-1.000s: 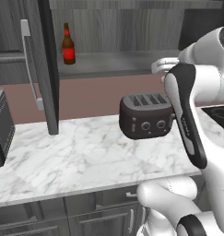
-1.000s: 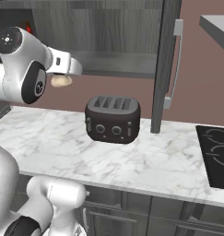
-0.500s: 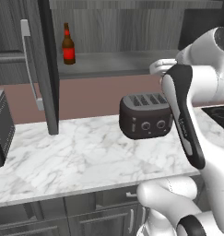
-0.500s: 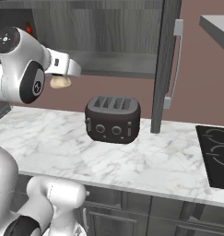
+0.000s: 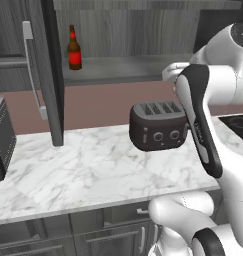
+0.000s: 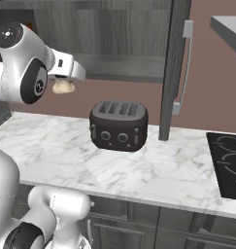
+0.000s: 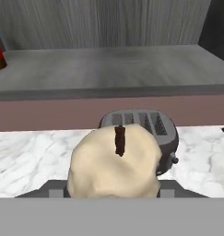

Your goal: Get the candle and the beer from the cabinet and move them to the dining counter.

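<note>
Before you, a dark toaster (image 5: 158,131) sits mid-way along the marble wall counter (image 5: 88,175). On the open cabinet's shelf (image 5: 128,70), the beer (image 5: 74,48) stands upright near its left end.

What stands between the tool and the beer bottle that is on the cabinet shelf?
Nothing visible stands between them, but the tool already holds the candle, out in front of the cabinet above the toaster. The beer bottle stands alone on the open shelf.
</note>
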Robot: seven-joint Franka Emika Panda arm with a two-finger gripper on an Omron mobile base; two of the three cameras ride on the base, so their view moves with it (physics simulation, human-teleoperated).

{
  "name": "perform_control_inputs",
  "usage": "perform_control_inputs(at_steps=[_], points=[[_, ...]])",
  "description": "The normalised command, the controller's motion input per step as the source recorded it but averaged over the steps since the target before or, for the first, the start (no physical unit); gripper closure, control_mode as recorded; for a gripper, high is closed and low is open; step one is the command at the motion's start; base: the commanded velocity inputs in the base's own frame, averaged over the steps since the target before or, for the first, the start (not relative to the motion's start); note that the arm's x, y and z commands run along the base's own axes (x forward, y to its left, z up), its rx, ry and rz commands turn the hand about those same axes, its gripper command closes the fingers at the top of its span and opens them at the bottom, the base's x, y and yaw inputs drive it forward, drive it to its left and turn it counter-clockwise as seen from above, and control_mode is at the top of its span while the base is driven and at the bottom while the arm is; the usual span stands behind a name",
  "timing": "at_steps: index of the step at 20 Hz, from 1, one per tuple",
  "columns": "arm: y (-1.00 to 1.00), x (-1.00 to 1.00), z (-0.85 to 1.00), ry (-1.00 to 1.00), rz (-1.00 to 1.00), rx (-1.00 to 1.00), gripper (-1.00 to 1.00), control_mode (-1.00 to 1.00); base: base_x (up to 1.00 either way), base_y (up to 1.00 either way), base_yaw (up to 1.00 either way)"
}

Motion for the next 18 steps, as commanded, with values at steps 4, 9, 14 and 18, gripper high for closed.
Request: perform_control_inputs(at_steps=[4, 9, 14, 18], points=[[-0.08, -0.60, 0.00, 0.00, 0.00, 0.00, 1.00, -1.00, 0.00, 0.00, 0.00], [0.01, -1.00, -0.05, -0.02, 0.04, 0.00, 1.00, -1.00, 0.00, 0.00, 0.00], [0.40, -0.83, -0.13, 0.00, 0.35, -0.01, 1.00, -1.00, 0.00, 0.00, 0.00], [0.13, 0.05, -0.22, 0.00, 0.32, 0.00, 1.00, -1.00, 0.00, 0.00, 0.00]])
